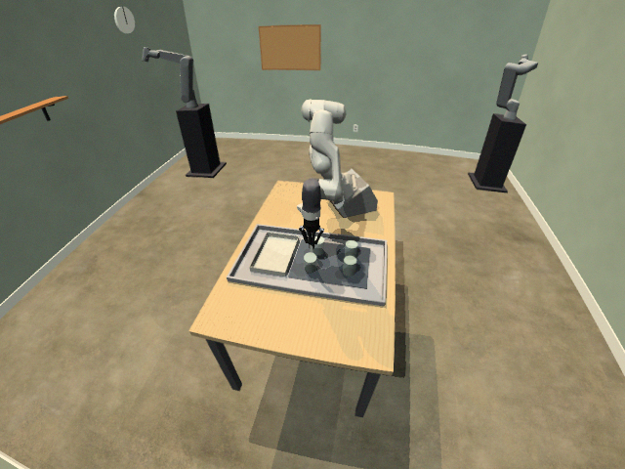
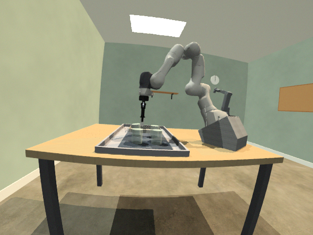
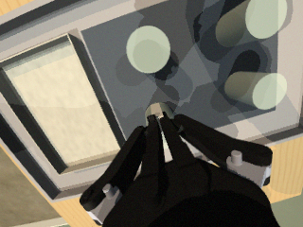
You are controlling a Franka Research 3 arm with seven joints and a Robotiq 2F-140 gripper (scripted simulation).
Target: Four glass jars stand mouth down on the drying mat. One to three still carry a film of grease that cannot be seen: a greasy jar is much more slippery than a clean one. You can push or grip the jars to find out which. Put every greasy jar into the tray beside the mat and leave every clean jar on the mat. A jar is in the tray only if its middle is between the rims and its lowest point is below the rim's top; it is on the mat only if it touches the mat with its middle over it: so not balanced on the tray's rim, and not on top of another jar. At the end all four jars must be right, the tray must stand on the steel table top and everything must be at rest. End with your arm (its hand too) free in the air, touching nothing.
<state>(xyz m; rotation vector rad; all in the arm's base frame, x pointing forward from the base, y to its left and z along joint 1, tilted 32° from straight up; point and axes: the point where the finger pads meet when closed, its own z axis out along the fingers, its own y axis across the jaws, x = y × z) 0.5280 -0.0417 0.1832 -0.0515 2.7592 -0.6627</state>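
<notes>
Four pale green glass jars stand mouth down on the dark mat (image 1: 328, 276) (image 3: 106, 44): front left (image 1: 310, 258) (image 3: 148, 49), front right (image 1: 350, 262) (image 2: 136, 136) (image 3: 266, 16), back right (image 1: 351, 245) (image 2: 157, 137) (image 3: 270, 91), and back left (image 1: 319, 240), as the top view shows them. The front-left one is mostly hidden by the fingers in the wrist view. My gripper (image 1: 312, 247) (image 2: 142, 123) (image 3: 156, 110) is shut and empty, pointing down over the left part of the mat, near the front-left jar. The cream-floored tray (image 1: 270, 273) (image 3: 95, 92) lies left of the mat and holds no jar.
The steel top (image 1: 376, 277) has a raised grey rim (image 2: 141, 152) around mat and tray, and lies on a wooden table (image 1: 292, 322) (image 2: 76, 133). The two right jars stand close together, one behind the other. The arm's base (image 1: 355, 199) (image 2: 225, 133) is behind the steel top.
</notes>
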